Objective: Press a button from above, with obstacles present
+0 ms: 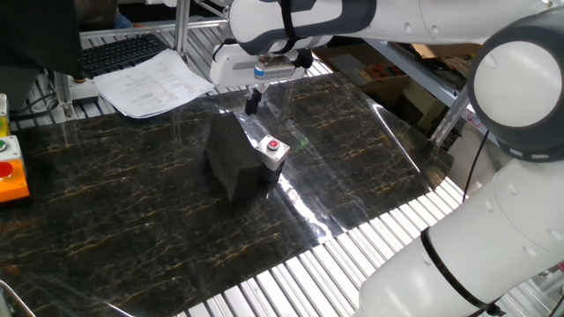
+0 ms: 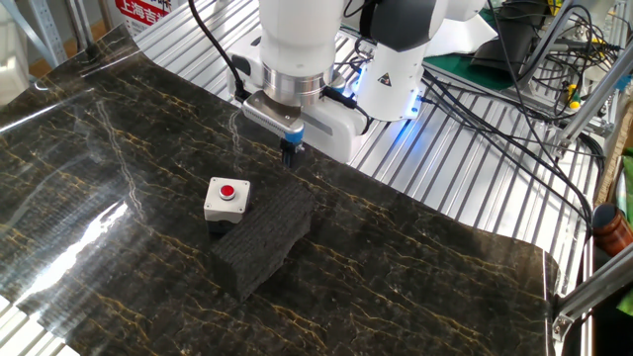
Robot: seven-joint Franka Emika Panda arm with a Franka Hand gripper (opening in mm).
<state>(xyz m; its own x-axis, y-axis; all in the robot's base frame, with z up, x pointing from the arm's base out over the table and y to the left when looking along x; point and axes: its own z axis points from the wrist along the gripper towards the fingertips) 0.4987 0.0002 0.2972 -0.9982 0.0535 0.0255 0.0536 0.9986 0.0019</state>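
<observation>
The small red button sits on its pale grey box on the dark marbled table; it also shows in the other fixed view. The matte black block stands right against the box, along its side in the other fixed view. My gripper points down, above the table behind the block's far end and off to the side of the button, also seen in the other fixed view. Its fingertips touch each other and hold nothing.
A larger red button on an orange housing sits at the table's left edge. Papers and a keyboard lie behind the table. The robot base and cables stand behind it on aluminium slats.
</observation>
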